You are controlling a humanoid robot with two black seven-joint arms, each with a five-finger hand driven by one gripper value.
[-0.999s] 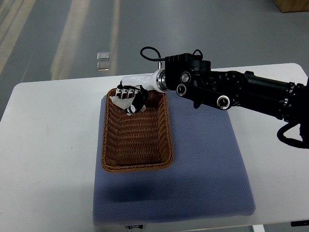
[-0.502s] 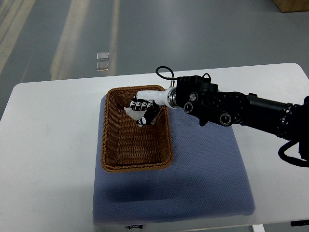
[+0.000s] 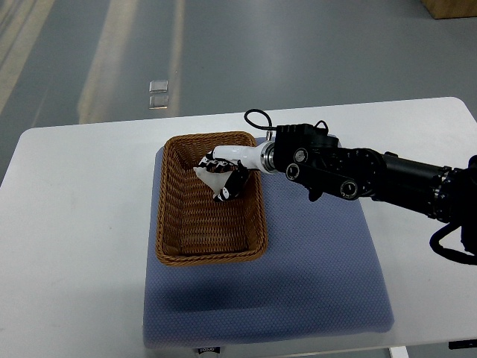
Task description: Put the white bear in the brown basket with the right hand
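Note:
A brown woven basket (image 3: 176,237) sits on the left part of a blue-grey mat (image 3: 313,268). My right arm reaches in from the right edge, and its hand (image 3: 222,176) hangs over the basket's far end, inside the rim. The fingers are curled around a small white bear (image 3: 209,176), of which only a white patch shows between them. The bear is down on the basket floor, being let go. The left arm is nowhere in the picture.
The mat lies on a white table (image 3: 67,224) with grey floor beyond the far edge. Two small pale squares (image 3: 158,94) mark the floor behind the table.
The right hand, now letting go of the bear, has moved from the basket's far rim toward me and to the right, ending lower inside the basket's far end. The forearm has also dropped.

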